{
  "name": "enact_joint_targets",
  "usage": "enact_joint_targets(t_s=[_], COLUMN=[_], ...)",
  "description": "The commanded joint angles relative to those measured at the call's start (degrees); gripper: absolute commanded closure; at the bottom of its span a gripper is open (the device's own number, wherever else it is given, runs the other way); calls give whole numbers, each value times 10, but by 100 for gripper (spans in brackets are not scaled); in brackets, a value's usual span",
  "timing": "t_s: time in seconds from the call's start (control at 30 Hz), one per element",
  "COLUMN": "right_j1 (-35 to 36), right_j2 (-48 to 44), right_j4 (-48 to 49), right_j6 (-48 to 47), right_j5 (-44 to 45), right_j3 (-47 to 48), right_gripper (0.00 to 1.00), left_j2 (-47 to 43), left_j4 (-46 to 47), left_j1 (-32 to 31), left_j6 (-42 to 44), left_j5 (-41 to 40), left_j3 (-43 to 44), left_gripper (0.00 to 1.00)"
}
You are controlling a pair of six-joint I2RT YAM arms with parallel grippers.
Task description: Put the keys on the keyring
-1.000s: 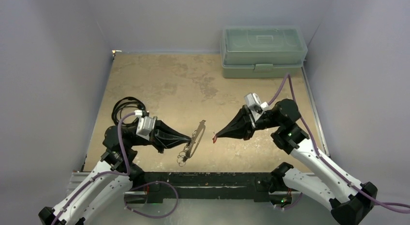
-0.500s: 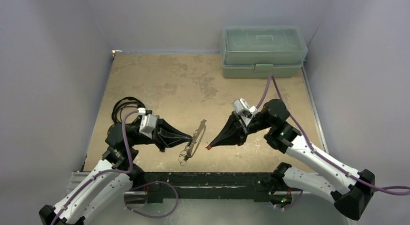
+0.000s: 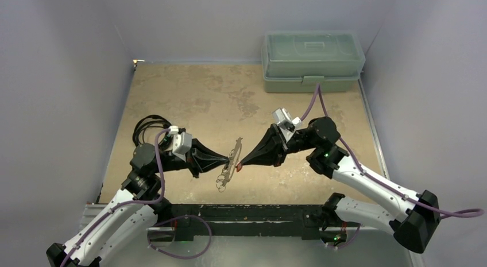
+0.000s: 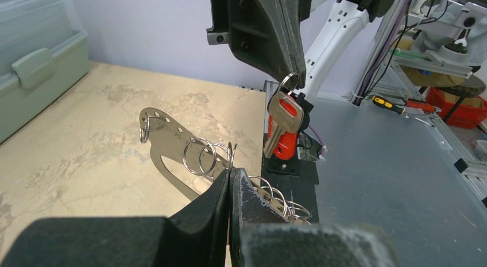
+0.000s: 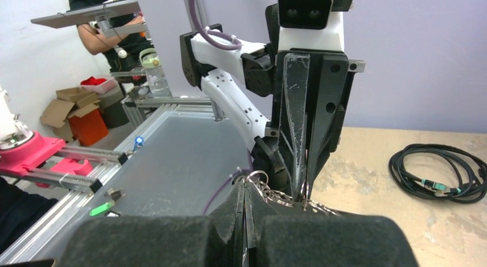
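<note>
Just right of the keyring [image 3: 236, 150], the right gripper [image 3: 240, 162] is pinching the key [image 4: 283, 116] by its small ring with jaws fully closed, while the left gripper [image 4: 231, 176] is clamping the keyring at its middle, jaws likewise closed. To thread well, I judge the right arm is needing slow, fine alignment, steering the key's small ring onto 1 wire coil without knocking the keyring askew. The key is dangling, silver and bright red, and the keyring is trailing thin rings beneath a pale, holed oval plate.
</note>
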Motion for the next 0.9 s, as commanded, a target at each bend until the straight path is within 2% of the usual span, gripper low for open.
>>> enact_joint_targets(t_s=[0.0,0.47,0.87], right_j1=[3,8,12], right_j2=[14,55,69], right_j4=[71,128,111], right_j6=[43,98,90], right_j5=[26,48,74], right_j3=[4,-22,-28], right_gripper=[100,100,100], left_j2=[-9,-25,-31], left_j4=[-5,-27,-29], left_j1=[1,1,1], left_j6=[23,38,39], left_j5=[-22,-43,-45], left_j3=[19,21,21], left_gripper=[100,100,100])
